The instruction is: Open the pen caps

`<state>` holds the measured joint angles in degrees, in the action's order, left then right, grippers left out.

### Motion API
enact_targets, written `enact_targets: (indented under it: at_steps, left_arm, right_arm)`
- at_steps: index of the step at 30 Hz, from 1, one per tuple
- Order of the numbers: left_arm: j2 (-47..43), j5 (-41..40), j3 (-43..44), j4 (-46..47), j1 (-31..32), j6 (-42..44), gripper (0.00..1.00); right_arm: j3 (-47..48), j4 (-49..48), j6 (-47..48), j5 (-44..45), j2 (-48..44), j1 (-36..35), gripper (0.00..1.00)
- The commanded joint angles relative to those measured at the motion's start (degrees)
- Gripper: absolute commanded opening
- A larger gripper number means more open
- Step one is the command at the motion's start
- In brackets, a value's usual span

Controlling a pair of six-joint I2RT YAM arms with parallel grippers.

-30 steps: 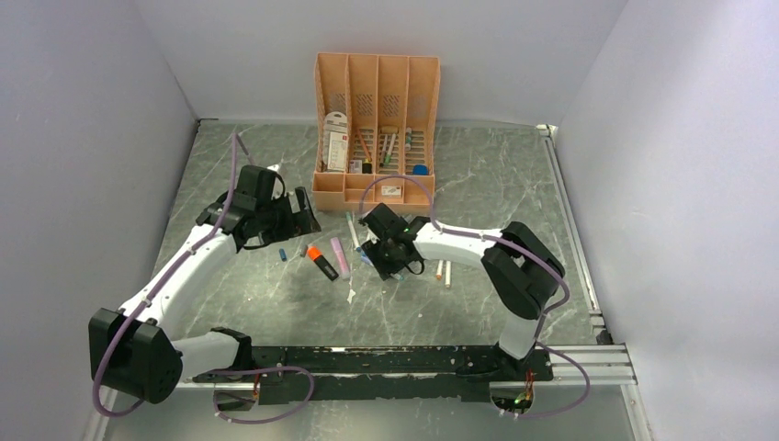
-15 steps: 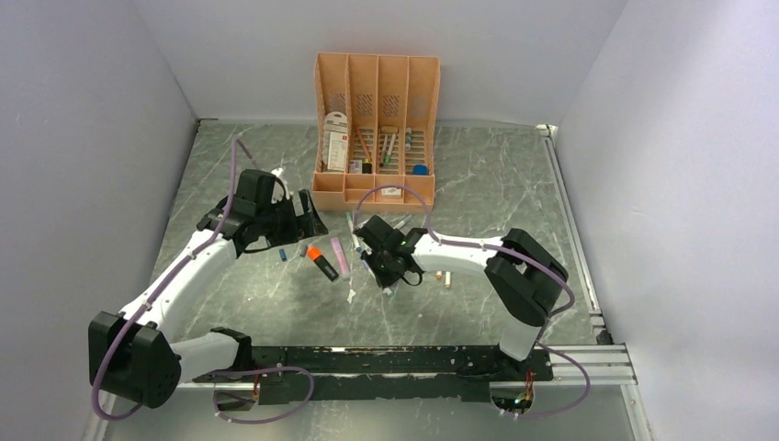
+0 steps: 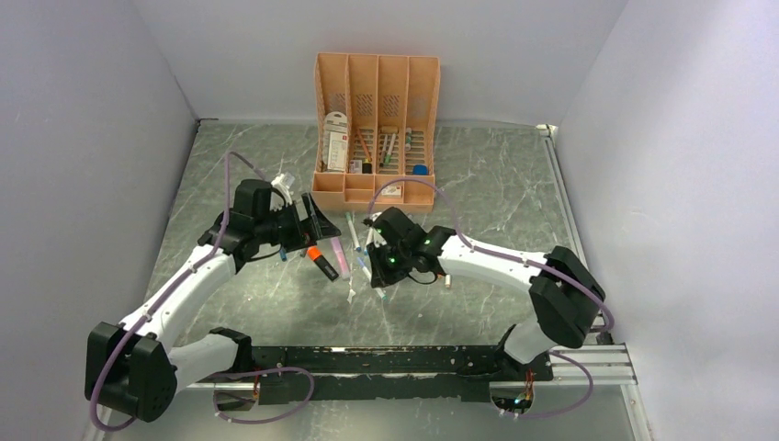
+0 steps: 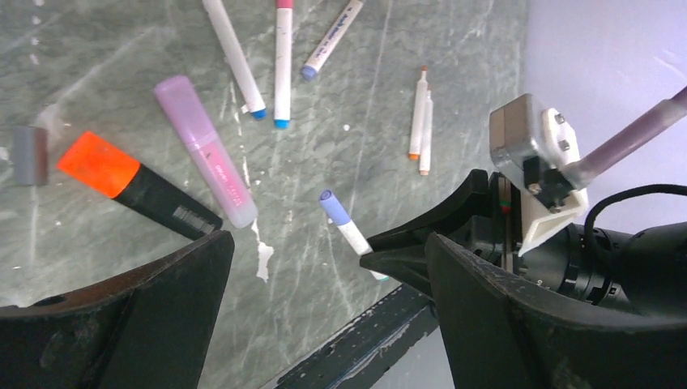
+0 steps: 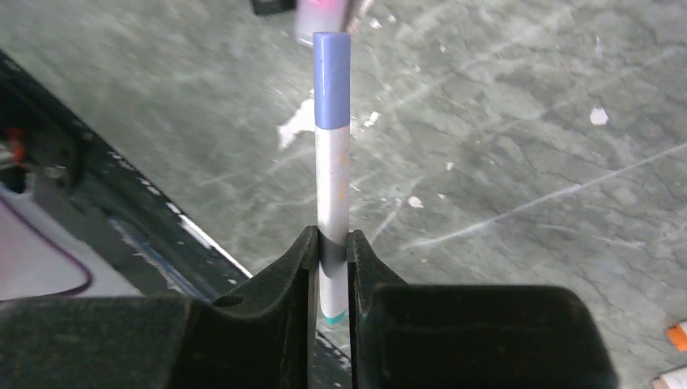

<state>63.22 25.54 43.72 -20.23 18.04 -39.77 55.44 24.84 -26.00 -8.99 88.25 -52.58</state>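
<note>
Right gripper: jaws narrow, gripping the white marker low on its barrel, its blue cap projecting well beyond the jaws, held above the middle of the table. Left gripper is standing wide, holding nothing, facing the cap. Best handling, by judgement: closing the left squarely on the cap alone — then pulling straight along the barrel, the right holding firm.

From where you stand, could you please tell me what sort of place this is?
Likely a robot test cell, not a real office: plain white walls surround a marble-look table, with a peach organizer and loose pens laid out as props.
</note>
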Motion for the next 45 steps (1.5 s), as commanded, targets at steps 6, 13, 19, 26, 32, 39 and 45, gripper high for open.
enact_targets:
  at_steps: [6, 13, 19, 26, 32, 39, 45]
  left_arm:
    - [-2.6, 7.0, -6.8, 14.1, 0.7, -10.1, 0.98]
    - [-2.7, 7.0, -11.5, 22.1, 2.9, -16.9, 0.96]
    - [-0.5, 4.9, -13.3, 28.5, 6.6, -21.2, 0.94]
    - [2.5, 1.7, -13.1, 31.1, 10.6, -22.5, 0.89]
    - [2.1, -0.4, -12.3, 29.2, 11.0, -21.8, 0.78]
    - [0.1, -4.0, -10.6, 23.5, 11.0, -19.8, 0.67]
    - [0.2, -4.3, -10.3, 22.6, 11.1, -19.2, 0.57]
  right_arm:
    - [4.3, -5.3, -5.8, -5.5, -4.1, 1.4, 0.00]
    - [4.9, -7.9, -8.1, -6.8, -5.1, 2.6, 0.00]
    - [4.5, -9.9, -9.4, -8.9, -4.7, 2.6, 0.00]
    - [3.8, -9.9, -9.7, -8.8, -5.3, 2.6, 0.00]
    - [3.2, -8.8, -9.5, -7.8, -6.1, 2.6, 0.00]
    - [2.3, -8.1, -9.5, -6.7, -7.2, 2.7, 0.00]
    - [0.1, -8.2, -9.5, -6.8, -7.5, 2.7, 0.00]
